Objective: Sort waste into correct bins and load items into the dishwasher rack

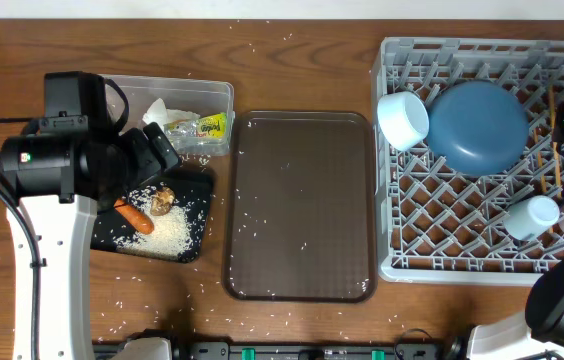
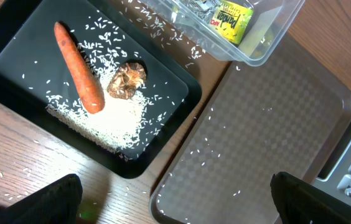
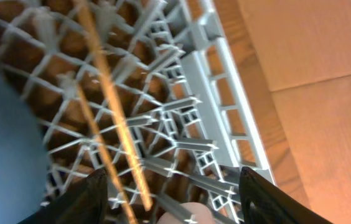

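The black tray [image 2: 14,50] holds an orange carrot piece [image 2: 79,68], a brown food lump [image 2: 127,79] and white rice [image 2: 116,121]. A yellow-green wrapper [image 2: 233,20] and a white tissue [image 1: 162,110] lie in the clear tub [image 1: 217,92]. My left gripper [image 2: 175,208] hovers open and empty above the gap between black tray and brown serving tray. In the grey dishwasher rack [image 1: 462,265] sit the blue plate [image 1: 479,125], white bowl [image 1: 402,118], two cups [image 1: 530,217] and the chopsticks [image 3: 104,118]. My right gripper [image 3: 175,199] stands open over the chopsticks, holding nothing.
The brown serving tray [image 1: 302,200] lies between the bins and the rack, with a few rice grains on it. More grains are scattered on the wooden table [image 1: 292,20] around the black tray. The rack's right wall [image 3: 225,99] runs close to my right fingers.
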{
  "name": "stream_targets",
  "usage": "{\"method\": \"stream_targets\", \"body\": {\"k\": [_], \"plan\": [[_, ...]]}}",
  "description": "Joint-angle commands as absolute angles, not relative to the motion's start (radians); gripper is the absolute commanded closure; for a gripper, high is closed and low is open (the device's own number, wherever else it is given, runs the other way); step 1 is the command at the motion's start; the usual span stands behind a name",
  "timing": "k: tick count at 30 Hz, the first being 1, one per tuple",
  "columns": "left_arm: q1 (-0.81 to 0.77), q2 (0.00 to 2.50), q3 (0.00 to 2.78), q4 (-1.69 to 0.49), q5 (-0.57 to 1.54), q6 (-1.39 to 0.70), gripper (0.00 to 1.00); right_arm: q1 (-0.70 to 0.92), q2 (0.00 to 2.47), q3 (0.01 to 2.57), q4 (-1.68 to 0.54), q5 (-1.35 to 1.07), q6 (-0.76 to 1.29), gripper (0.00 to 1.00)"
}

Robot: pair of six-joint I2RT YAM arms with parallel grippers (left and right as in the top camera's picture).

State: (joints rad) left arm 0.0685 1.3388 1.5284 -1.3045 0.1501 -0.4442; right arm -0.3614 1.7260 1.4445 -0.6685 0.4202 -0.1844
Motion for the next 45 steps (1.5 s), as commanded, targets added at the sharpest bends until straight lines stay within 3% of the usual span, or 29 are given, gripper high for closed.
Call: {"method": "stream_targets", "body": {"k": [1, 6, 7, 9, 13, 24, 39, 45], "plan": [[0.072, 1.335, 1.527, -1.308, 0.137, -0.434, 0.02, -0.309, 1.661, 1.444, -0.674, 0.369, -0.181, 0.33], [0.072, 1.334, 1.527, -1.309, 0.138, -0.434, 0.02, -0.216, 1.506, 1.446, -0.723, 0.126, -0.127, 0.25], [0.072, 1.335, 1.527, -1.308, 0.138, -0.434, 0.02, -0.196, 1.470, 1.446, -0.739, 0.057, -0.127, 0.20], [0.072, 1.335, 1.527, -1.308, 0.138, -0.434, 0.02, -0.146, 1.388, 1.446, -0.770, -0.090, -0.127, 0.01], [0.072, 1.334, 1.527, -1.308, 0.137, -0.434, 0.02, -0.038, 1.237, 1.445, -0.824, -0.272, -0.128, 0.01], [0.072, 1.335, 1.527, -1.308, 0.137, -0.434, 0.02, 0.113, 1.006, 1.445, -0.979, -0.416, -0.128, 0.01], [0.072, 1.334, 1.527, -1.308, 0.138, -0.434, 0.02, 0.106, 0.690, 1.430, -1.188, -0.073, -0.155, 0.01], [0.072, 1.335, 1.527, -1.308, 0.137, -0.434, 0.02, 0.104, 0.516, 1.269, -1.172, -0.025, -0.155, 0.01]]}}
